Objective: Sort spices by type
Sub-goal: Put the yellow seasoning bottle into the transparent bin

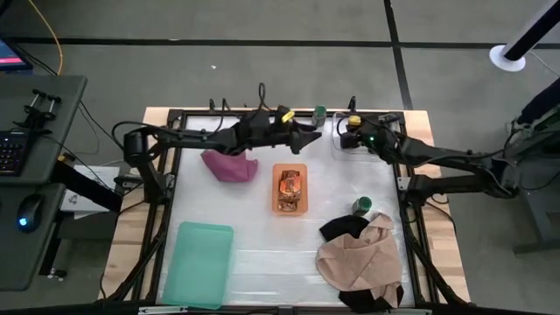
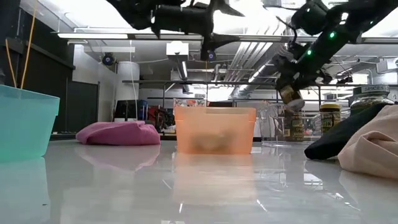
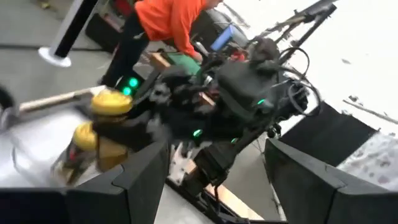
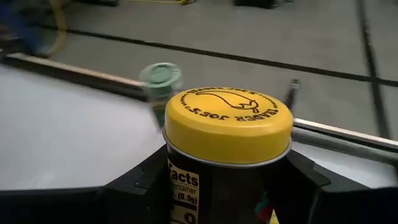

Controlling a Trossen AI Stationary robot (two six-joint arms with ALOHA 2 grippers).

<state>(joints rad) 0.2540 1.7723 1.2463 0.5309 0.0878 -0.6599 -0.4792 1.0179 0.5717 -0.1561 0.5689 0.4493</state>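
Near edge, table: teal tray [image 1: 198,262] toward the left corner; tan cloth [image 1: 360,259] heaped over a black cloth [image 1: 343,229] toward the right corner.
Green-lidded jar, near: one jar [image 1: 361,206] upright just beside the cloths, on their far side.
Mid table: orange bin [image 1: 290,187], open-topped, with orange-and-black packets [image 1: 290,185] lying inside; low view shows only a dark blur through its wall.
Magenta cloth: bunched [image 1: 230,165] left of the orange bin, apart from it.
Left gripper: [image 1: 313,137] hangs above the far middle of the table, fingers spread wide, nothing between them; raised well clear of the surface in the low view.
Right gripper: [image 4: 227,180] fingers half-closed around a yellow-lidded jar [image 4: 227,124], clamped on its body below the lid; jar is tilted and off the table in the low view, over the clear bin.
Clear bin: [image 1: 336,140] at the far right, with another yellow-lidded jar [image 3: 84,143] inside.
Far edge: second green-lidded jar [image 1: 319,113] upright between the two grippers.
Beyond the table: person in an orange top [image 3: 171,18].
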